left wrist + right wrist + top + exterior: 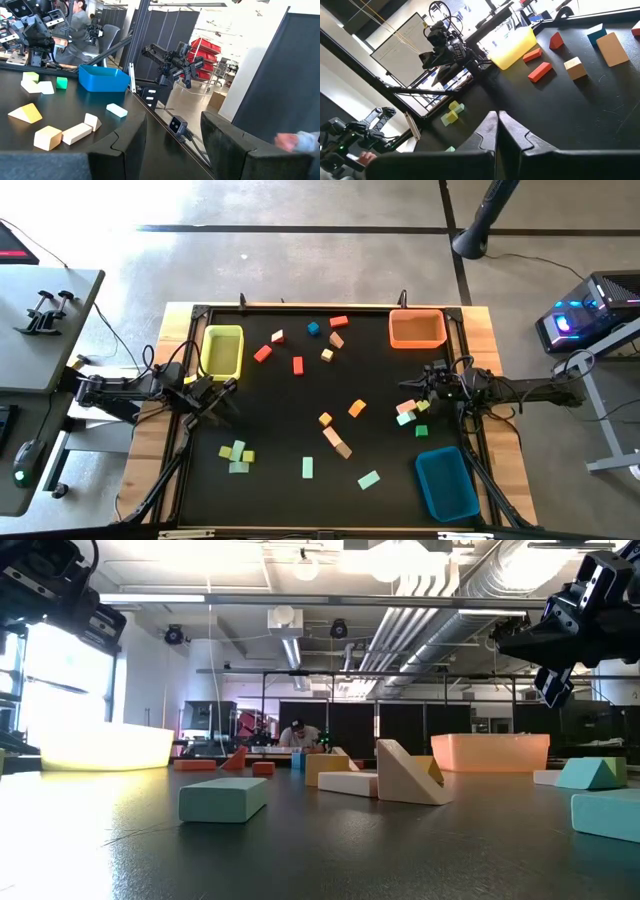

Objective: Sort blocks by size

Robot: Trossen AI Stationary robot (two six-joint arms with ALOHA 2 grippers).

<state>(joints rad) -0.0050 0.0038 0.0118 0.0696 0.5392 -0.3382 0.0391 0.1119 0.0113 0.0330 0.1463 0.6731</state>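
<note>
**On the black bench: both arms low at the side edges, blocks unsorted**

Beside the yellow bin point(223, 350), at the bench point(280, 410) left edge, the left end effector point(215, 395) is seen with its fingers point(227, 137) spread wide and nothing between them. At the opposite edge, the right end effector point(425, 385) is seen below the orange bin point(417, 329); in its wrist view the fingers point(485, 132) are pressed together with nothing held.

The blocks point(330, 435) are scattered loose across the bench. A small cluster of pink, mint and green blocks point(408, 413) lies just beside the right end effector, toward the bench centre. A yellow and mint group point(237, 454) lies near the left end effector, toward the front edge. Red blocks point(263, 353) lie just beyond the yellow bin, between the two end effectors. The blue bin point(446, 483) stands at the front corner on the right end effector's side. No block is visible inside any bin.
</note>
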